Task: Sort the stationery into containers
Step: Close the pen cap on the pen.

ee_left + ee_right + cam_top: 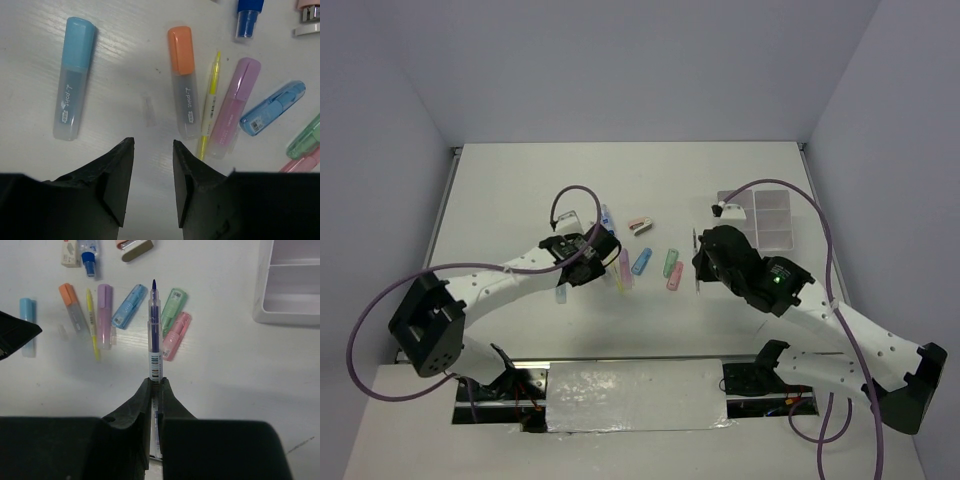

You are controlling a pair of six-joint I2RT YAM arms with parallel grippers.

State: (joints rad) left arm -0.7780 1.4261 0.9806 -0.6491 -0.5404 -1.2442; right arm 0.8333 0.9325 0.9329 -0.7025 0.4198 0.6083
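My right gripper [157,382] is shut on a thin purple pen [154,325], held off the table with its tip pointing away; in the top view the gripper [705,258] is left of the translucent-white containers [765,218], which also show in the right wrist view [292,315]. My left gripper [152,145] is open and empty above the table, between a blue marker [74,77] and an orange marker [183,80]. Beside them lie a thin yellow pen [210,100], a purple marker [235,105], a blue item [274,106], a green one [305,137] and a pink one [300,162].
A blue-white tube [248,17] lies beyond the markers. A pink and tan item [640,225] lies farther back in the middle. A small clear cap [149,111] lies just ahead of my left fingers. Grey walls enclose the table on three sides.
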